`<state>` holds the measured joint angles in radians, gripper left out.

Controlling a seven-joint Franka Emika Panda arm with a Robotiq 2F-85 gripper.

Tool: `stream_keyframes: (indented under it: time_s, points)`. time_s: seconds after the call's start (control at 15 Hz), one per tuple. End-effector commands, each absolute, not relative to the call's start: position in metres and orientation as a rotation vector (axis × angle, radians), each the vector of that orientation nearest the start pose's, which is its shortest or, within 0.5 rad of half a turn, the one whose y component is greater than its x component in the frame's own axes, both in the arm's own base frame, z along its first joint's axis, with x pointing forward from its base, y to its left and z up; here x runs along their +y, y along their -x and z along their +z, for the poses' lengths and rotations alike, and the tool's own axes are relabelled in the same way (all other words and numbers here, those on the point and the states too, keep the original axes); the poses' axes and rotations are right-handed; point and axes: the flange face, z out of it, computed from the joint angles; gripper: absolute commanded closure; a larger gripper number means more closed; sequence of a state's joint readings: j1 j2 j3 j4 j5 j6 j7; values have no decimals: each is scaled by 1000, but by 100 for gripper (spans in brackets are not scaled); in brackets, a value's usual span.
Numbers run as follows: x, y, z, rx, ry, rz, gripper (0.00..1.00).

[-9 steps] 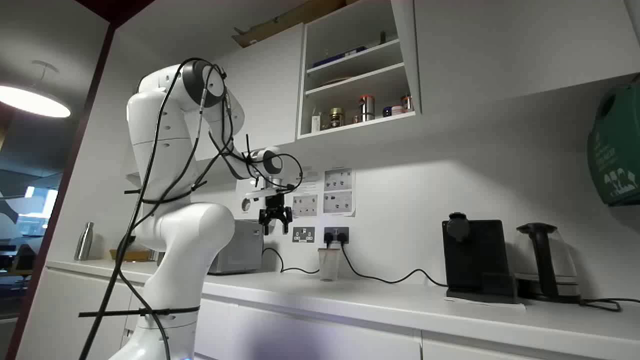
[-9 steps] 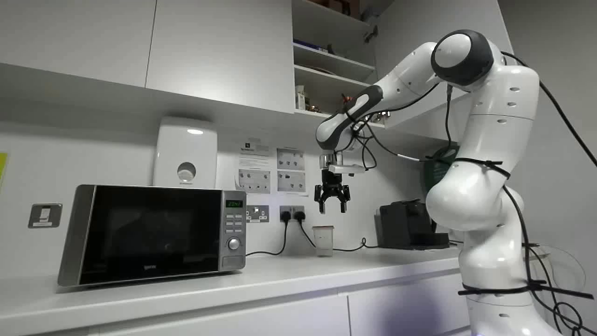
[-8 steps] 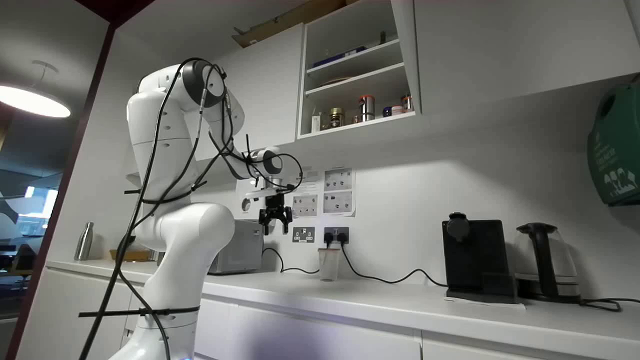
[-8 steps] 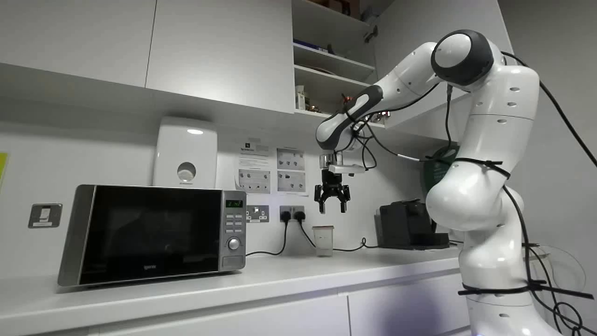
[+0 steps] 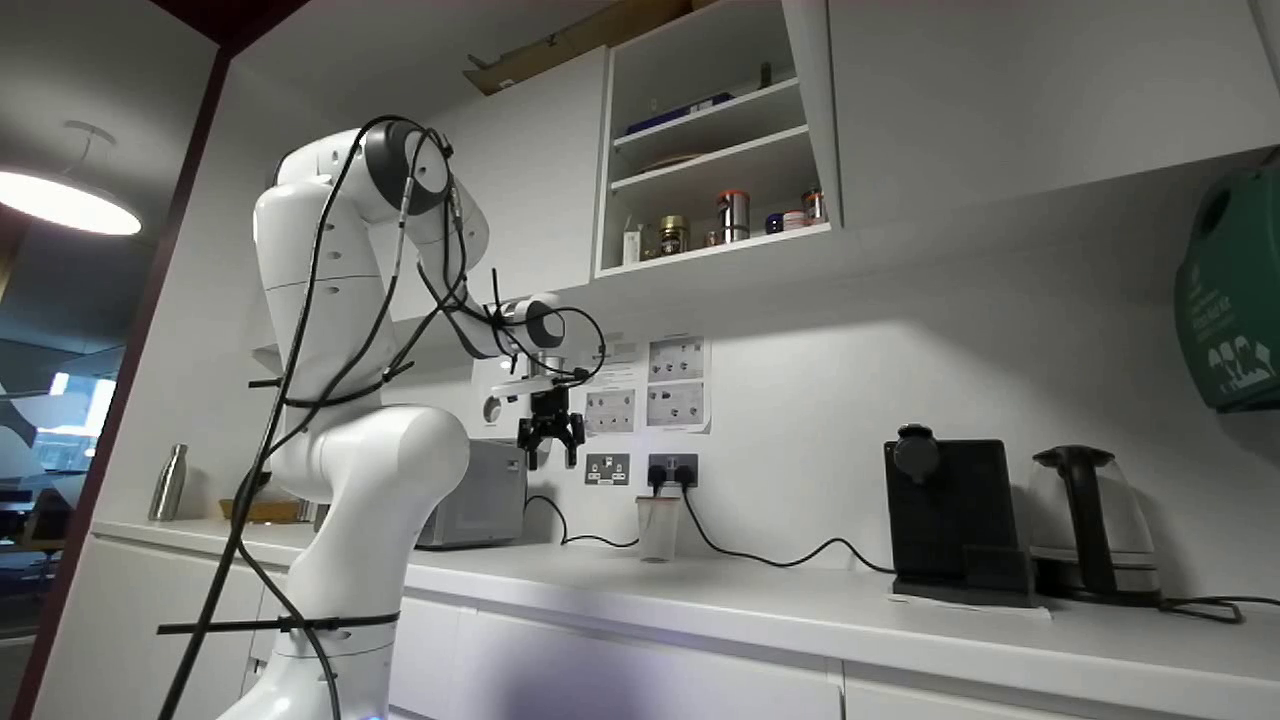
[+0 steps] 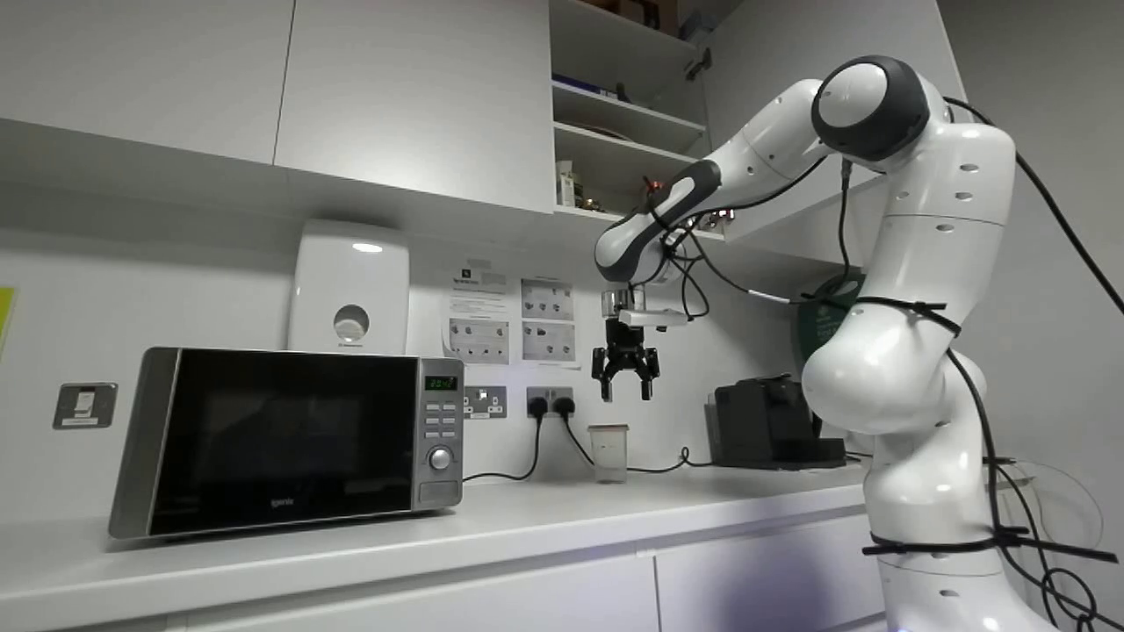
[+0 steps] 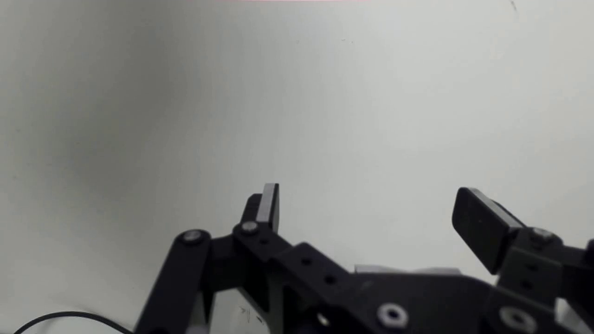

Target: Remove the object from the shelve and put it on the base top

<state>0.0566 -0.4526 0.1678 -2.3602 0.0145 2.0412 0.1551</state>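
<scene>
The gripper [image 6: 626, 395] hangs pointing down, its jaws spread wide and empty, above the white base top [image 5: 760, 590], where a clear lidded tub [image 6: 608, 456] stands lower than it, near the wall [image 5: 800, 400]. Higher than the gripper, jars [image 5: 734, 215] stand in the lowest level of the shelve [image 5: 710, 157]; which item is the task's object cannot be told. Along the base top, a microwave [image 6: 290, 439] and a black coffee machine [image 5: 950, 520] with a kettle [image 5: 1088, 530] sit on opposite sides of the gripper, and a lit round lamp [image 5: 65, 203] hangs well apart from it.
</scene>
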Motion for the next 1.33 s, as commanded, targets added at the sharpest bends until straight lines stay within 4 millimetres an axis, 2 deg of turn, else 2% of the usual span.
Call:
stream_keyframes:
  time_s: [0.0, 0.27, 0.87, 1.27]
  points:
    - [102, -416, 508, -82, 3169, -216, 0]
    - [102, -416, 508, -82, 3169, -216, 0]
    - [81, -418, 586, 24, 3182, -625, 0]
    - [63, -431, 642, 156, 3182, -873, 0]
